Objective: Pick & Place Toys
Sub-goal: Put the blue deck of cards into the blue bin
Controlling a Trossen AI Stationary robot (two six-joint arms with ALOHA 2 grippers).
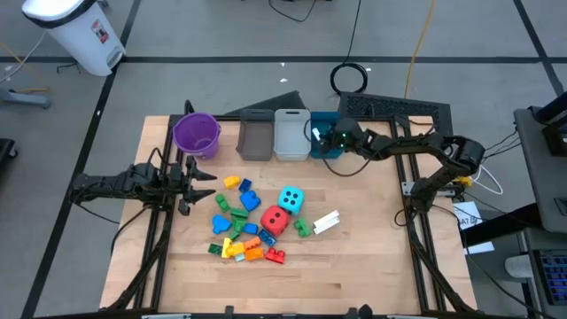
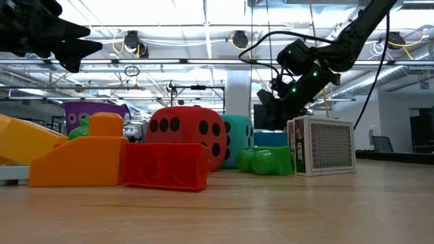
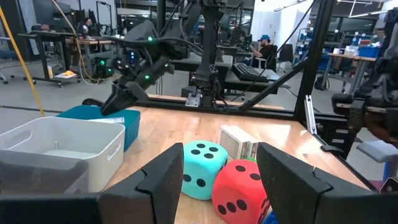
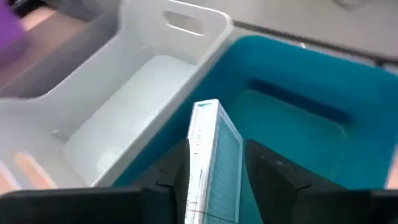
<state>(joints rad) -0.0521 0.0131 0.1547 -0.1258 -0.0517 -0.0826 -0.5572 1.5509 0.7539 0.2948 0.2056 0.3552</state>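
The toys lie mid-table: a cyan die (image 1: 291, 199), a red die (image 1: 275, 221), several coloured bricks (image 1: 239, 232) and a white flat piece (image 1: 326, 221). My right gripper (image 1: 321, 137) is at the far side, over the blue bin (image 1: 330, 146). It is shut on another white flat piece (image 4: 211, 149). My left gripper (image 1: 202, 173) is open and empty above the table, left of the toys and near the purple bucket (image 1: 197, 133). In the left wrist view its fingers (image 3: 217, 177) point toward the two dice (image 3: 200, 168). My right gripper pinches the white flat piece by its two broad faces (image 4: 205, 177) between its two fingers (image 4: 171, 174). The piece stands edge-on and sticks out beyond the fingertips. It is lifted clear over the blue bin's hollow (image 4: 298, 124), and the fingers slant down from the table's right.
A grey bin (image 1: 256, 137) and a white bin (image 1: 291, 135) stand in a row between the purple bucket and the blue bin at the far edge. Bare wood lies along the near edge and at the right. People sit at desks in the room behind.
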